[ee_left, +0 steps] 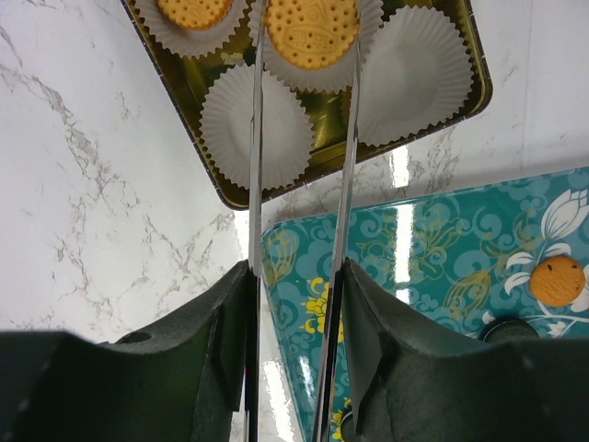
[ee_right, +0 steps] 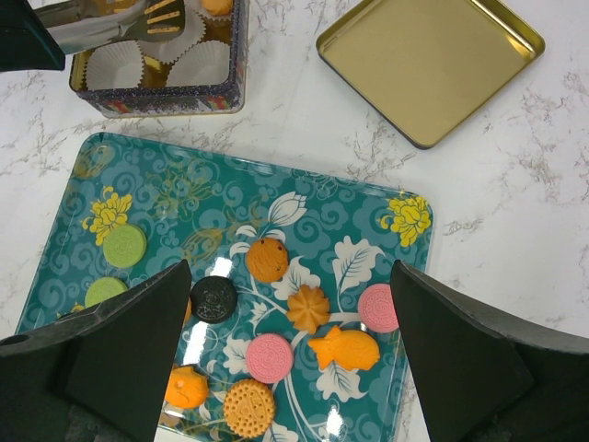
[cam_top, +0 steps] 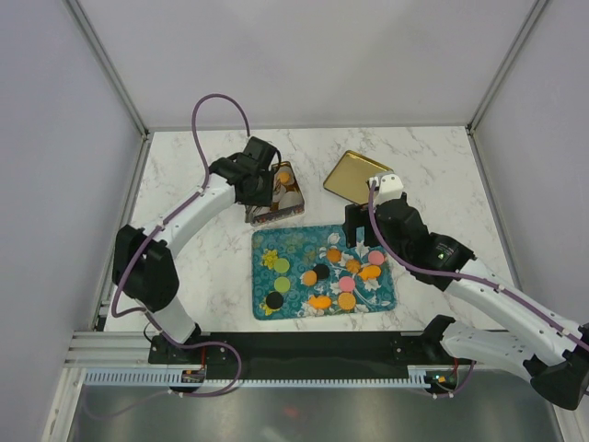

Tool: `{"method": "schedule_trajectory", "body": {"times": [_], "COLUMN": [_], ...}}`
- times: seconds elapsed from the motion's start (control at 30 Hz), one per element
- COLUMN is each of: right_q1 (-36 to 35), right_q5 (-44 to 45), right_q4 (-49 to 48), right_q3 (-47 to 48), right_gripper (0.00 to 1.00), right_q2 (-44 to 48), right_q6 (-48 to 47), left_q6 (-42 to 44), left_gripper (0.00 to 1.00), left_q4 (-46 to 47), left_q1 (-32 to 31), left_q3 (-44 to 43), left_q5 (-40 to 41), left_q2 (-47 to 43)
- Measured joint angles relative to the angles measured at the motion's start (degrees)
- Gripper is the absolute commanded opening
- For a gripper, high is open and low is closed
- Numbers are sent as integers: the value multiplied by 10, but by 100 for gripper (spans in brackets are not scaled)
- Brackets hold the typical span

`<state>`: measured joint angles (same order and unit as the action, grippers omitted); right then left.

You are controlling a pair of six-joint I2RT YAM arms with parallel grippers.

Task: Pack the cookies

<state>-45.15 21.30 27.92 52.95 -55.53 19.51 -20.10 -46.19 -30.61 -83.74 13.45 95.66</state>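
Observation:
Several cookies lie on the teal tray point(cam_top: 267, 244): green ones point(cam_top: 282, 265), black ones point(cam_top: 321, 271), pink ones point(cam_top: 346, 284) and orange ones point(cam_top: 352, 266). My left gripper point(ee_left: 306, 17), fitted with long metal blades, is over the open tin point(cam_top: 293, 204). It is partly open around a round orange cookie point(ee_left: 313, 41) in a white paper cup. Another cookie point(ee_left: 193, 11) lies in a neighbouring cup. My right gripper point(ee_right: 290, 276) is open wide and empty above the tray's cookies, over an orange flower-shaped one point(ee_right: 308, 308).
The tin's gold lid point(cam_top: 357, 177) lies upside down on the marble table behind the tray's right corner. Empty paper cups point(ee_left: 256, 124) fill the tin's near row. The tin stands just behind the tray's left corner. Grey walls enclose the table.

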Motion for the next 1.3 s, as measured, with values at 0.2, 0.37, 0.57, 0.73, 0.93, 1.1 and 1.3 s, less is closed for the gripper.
{"method": "schedule_trajectory", "body": {"times": [0.2,0.37,0.57,0.73,0.93,1.1,1.3], "right_q1": [0,0,0,0,0,0,1], "right_q5": [0,0,0,-1,-1,0,0], "right_q4": [0,0,0,0,0,0,0], "right_q3": [0,0,0,0,0,0,0], "right_gripper": [98,98,98,98,98,98,98], "right_q2": [5,7,7,7,7,7,-2], "right_q6": [0,0,0,1,2,2,2], "left_q6": [2,3,3,7,7,7,7], "left_gripper": [49,53,57,57,56,56,56], "left_q4": [3,5,7,9,9,9,10], "left_q1": [0,0,1,0,-1,-27,-110], "left_q3": [0,0,-1,-7,-7,16,94], "left_q5": [-1,-1,-1,-1,-3,-6,-7], "left_q2": [17,22,22,22,13,-60,-195]}}
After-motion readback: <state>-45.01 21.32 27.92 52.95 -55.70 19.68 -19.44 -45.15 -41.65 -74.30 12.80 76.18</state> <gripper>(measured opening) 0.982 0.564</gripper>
